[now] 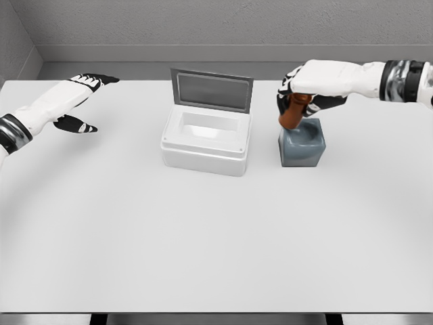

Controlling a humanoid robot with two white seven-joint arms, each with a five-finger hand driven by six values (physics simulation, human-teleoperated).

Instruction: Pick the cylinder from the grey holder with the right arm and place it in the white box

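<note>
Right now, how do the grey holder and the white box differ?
The grey holder is a small dark cube; the white box is wider and pale. The box has a raised lid and looks empty; the holder has the brown cylinder above it, gripped by the right hand. Both sit on the table.

White table [203, 237] before a grey wall [203, 20]

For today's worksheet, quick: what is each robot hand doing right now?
Left robot hand: open, holding nothing.
Right robot hand: closed around the brown cylinder, which is lifted out of the grey holder.
</note>
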